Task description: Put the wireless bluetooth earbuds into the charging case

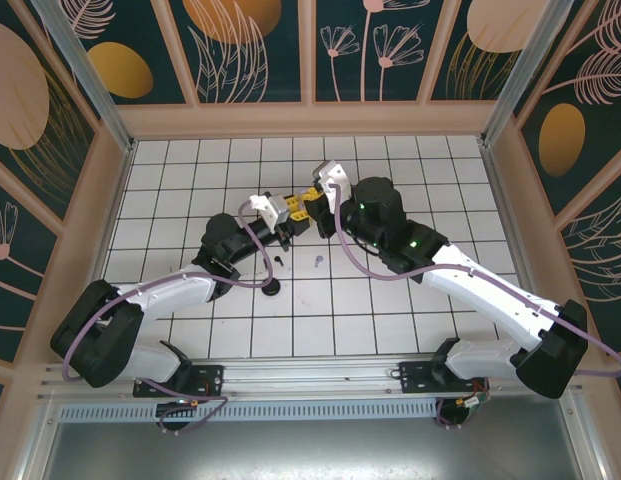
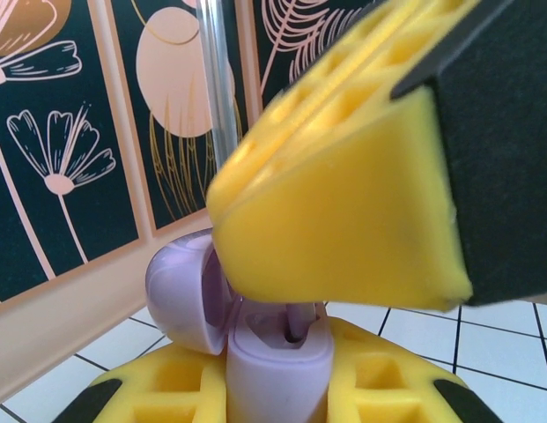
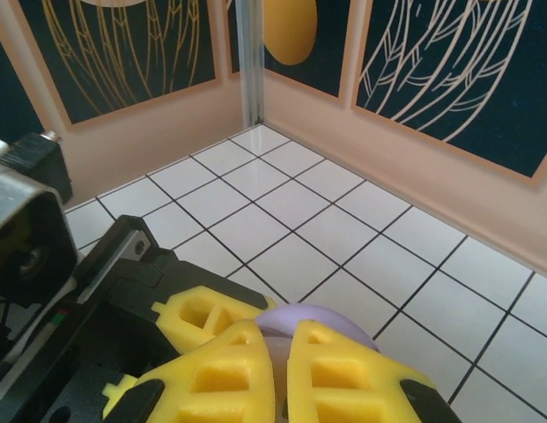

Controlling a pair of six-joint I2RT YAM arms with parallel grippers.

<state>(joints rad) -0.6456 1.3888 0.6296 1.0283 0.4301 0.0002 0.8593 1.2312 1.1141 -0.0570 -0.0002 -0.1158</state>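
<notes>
While left pincer [image 1: 297, 212] seemingly clamps lilac case [image 2: 278, 363], open tiles [image 1: 390, 320] around, walls [image 1: 310, 120] distant

1. The case [image 2: 277, 370] sits between the fingers of the left gripper [image 1: 298, 212], mid-table.
2. The right gripper [image 1: 315, 195] meets it from 2 o'clock.
3. An earbud [image 1: 318, 262] lies on the table [image 1: 390, 300] at the grippers' 6 o'clock.

No text, label, brand, number or sign is legible on anything.
</notes>
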